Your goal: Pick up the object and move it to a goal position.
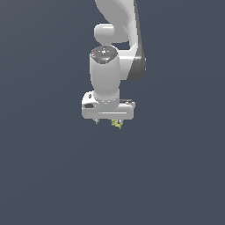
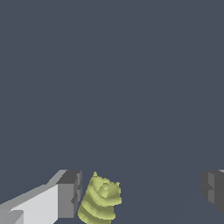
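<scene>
The object [image 2: 100,200] is a small yellow-green, ridged, lumpy piece lying on the dark grey floor. My gripper [image 2: 142,192] stands open around it with a wide gap. The object sits close beside one grey finger pad [image 2: 70,194], while the other pad [image 2: 213,187] is far from it. In the exterior view the white hand is low over the floor, and my gripper [image 1: 109,121] is mostly hidden beneath it. Only a bit of the object [image 1: 117,124] peeks out below the hand's edge.
The dark grey floor [image 1: 52,176] stretches flat on all sides. The white arm [image 1: 115,30] rises behind the hand toward the top of the exterior view. No goal marker shows.
</scene>
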Controlling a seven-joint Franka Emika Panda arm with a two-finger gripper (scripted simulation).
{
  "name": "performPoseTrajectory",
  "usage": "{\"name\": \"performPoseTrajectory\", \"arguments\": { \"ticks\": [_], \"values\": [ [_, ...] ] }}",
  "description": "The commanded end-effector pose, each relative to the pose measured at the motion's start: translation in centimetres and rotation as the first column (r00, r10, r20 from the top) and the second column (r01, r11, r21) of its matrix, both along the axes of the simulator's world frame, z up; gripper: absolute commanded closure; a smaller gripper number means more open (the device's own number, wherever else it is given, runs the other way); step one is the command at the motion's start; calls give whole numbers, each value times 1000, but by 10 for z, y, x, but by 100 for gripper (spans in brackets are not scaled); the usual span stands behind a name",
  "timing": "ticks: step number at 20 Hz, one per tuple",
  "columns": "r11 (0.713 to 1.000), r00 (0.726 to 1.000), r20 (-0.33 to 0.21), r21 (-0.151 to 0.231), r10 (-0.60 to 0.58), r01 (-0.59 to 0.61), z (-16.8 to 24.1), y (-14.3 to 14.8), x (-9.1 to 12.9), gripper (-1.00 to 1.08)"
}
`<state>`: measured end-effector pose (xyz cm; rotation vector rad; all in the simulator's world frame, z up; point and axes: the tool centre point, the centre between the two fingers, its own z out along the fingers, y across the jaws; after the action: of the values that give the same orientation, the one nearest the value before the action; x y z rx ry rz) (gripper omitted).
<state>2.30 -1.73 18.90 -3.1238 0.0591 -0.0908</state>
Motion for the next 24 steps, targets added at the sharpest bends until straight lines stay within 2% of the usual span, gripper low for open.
{"name": "performPoseTrajectory", "arguments": {
  "ticks": [1, 13, 19, 24],
  "values": [
    [1000, 1000, 7, 0, -6, 6, 2, -6, 3, -92],
    [998, 998, -6, 2, -64, 64, -15, 6, -13, -92],
    [989, 989, -21, 2, -148, 148, -39, 19, -35, -92],
    [970, 970, -37, -1, -242, 242, -63, 32, -62, -92]
  ]
}}
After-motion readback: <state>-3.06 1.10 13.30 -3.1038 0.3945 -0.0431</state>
